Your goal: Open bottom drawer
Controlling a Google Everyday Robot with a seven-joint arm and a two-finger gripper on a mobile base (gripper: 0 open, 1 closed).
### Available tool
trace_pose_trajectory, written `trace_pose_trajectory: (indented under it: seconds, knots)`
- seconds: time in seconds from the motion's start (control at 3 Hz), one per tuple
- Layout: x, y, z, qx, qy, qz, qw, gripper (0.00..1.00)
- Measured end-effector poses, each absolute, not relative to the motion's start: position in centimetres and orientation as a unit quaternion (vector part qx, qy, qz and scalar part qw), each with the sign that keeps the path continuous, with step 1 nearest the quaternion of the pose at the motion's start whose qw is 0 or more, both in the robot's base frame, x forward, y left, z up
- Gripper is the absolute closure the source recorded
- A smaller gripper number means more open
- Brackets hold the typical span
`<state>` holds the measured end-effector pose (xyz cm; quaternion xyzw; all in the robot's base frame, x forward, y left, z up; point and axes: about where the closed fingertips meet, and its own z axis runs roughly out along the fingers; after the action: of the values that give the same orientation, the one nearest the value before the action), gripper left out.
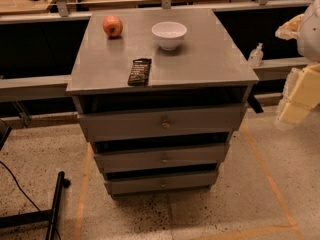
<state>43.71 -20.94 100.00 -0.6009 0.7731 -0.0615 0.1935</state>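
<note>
Claw: we spot the claw at the right edge of the view, off the right side of the cabinet, higher than the top drawer; how wide it stands, we cannot tell.
Bottom drawer: there it is, the bottom drawer, the lowest and narrowest front, just above the floor, and it looks shut.
Knob: a small round knob sits dead centre on that front.
Direction: from the claw, the drawer lies down and to the left in the view, well apart.
Axis: the front runs left to right, so we judge the pull comes straight out toward the camera.
Stage: nothing is touched yet, and we reckon the approach comes first.
</note>
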Motion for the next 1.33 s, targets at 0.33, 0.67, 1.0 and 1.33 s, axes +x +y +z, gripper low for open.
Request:
trace_pose_trajectory:
  seconds: [0.33, 0.67, 1.0, 1.33]
  knots:
    - [43.7, -20.9, 100.0, -0.601, 0.773, -0.062, 0.194, 0.00]
    - [42.9, -22.2, 96.1, -0.589, 0.788, -0.042, 0.176, 0.00]
    - [41.1, -23.6, 85.4, -0.575, 0.802, 0.016, 0.164, 0.00]
    - [41.1, -23.5, 85.7, -0.575, 0.801, 0.015, 0.165, 0.00]
